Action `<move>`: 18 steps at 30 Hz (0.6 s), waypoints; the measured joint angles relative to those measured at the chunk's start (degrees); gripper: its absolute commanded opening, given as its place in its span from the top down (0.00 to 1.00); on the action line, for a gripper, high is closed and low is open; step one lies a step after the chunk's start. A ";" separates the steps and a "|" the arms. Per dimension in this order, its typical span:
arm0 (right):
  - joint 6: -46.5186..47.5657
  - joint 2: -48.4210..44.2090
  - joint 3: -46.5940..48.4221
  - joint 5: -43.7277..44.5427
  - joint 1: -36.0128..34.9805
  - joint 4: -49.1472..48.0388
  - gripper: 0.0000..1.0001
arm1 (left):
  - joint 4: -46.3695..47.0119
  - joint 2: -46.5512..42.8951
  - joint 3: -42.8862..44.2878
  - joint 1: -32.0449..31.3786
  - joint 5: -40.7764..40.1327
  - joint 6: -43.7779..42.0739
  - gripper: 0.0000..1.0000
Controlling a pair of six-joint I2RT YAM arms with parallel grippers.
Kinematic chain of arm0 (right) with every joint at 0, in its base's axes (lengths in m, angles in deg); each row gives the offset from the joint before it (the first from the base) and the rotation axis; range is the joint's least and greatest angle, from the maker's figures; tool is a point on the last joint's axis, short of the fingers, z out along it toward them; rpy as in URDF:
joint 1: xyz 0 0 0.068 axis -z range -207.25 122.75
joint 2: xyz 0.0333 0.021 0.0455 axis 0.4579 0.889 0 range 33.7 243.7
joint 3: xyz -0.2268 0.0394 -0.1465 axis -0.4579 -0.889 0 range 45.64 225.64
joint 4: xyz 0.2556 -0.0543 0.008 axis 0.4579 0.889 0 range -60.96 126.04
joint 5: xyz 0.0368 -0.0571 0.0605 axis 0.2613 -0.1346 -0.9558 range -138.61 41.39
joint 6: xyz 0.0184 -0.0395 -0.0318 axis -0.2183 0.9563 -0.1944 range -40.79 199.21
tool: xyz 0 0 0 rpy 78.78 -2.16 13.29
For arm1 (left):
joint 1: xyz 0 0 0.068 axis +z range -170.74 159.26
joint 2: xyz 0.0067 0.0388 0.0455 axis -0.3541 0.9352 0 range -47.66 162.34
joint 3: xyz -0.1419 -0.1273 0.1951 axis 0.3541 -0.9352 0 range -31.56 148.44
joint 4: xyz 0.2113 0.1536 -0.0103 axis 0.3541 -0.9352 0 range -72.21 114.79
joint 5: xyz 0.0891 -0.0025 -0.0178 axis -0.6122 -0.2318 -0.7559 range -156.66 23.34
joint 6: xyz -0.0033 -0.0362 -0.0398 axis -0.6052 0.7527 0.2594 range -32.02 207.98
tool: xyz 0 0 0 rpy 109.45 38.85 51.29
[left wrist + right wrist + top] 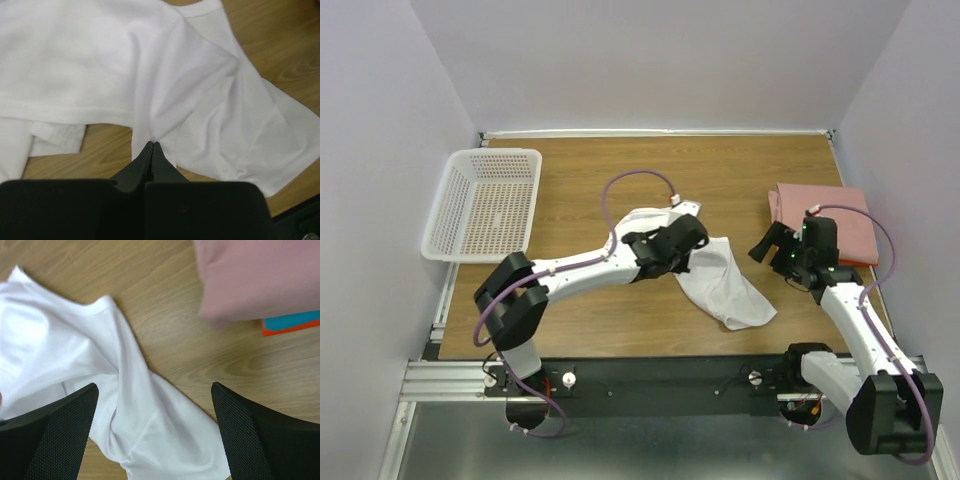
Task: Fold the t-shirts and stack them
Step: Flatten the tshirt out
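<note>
The white t-shirt (725, 280) lies crumpled at the table's middle; it also fills the left wrist view (150, 70) and shows in the right wrist view (125, 405). My left gripper (692, 238) is shut, its tips (152, 144) pinching a fold of the white shirt. The dusty pink folded shirt (840, 215) lies at the right, on top of thin blue (292, 320) and red-orange (290, 329) folded ones. My right gripper (765, 247) is open and empty, above the table between the pink stack and the white shirt.
A white perforated plastic basket (485, 200) stands at the far left of the wooden table (720, 170). Grey walls close in the back and sides. A black rail runs along the near edge.
</note>
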 measured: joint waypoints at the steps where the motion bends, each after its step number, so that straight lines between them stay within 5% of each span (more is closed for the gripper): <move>1: 0.11 0.39 0.00 0.66 -2.03 0.11 0.00 | 0.15 -1.73 -2.23 1.18 -0.59 0.46 1.00; 7: -1.79 2.86 0.20 8.50 -14.21 3.45 0.00 | -1.90 -11.67 -15.47 8.00 -4.87 5.40 1.00; 18: -13.11 -0.09 -0.02 15.50 -16.85 10.32 0.00 | -7.28 -30.93 -32.24 20.37 -12.76 17.25 1.00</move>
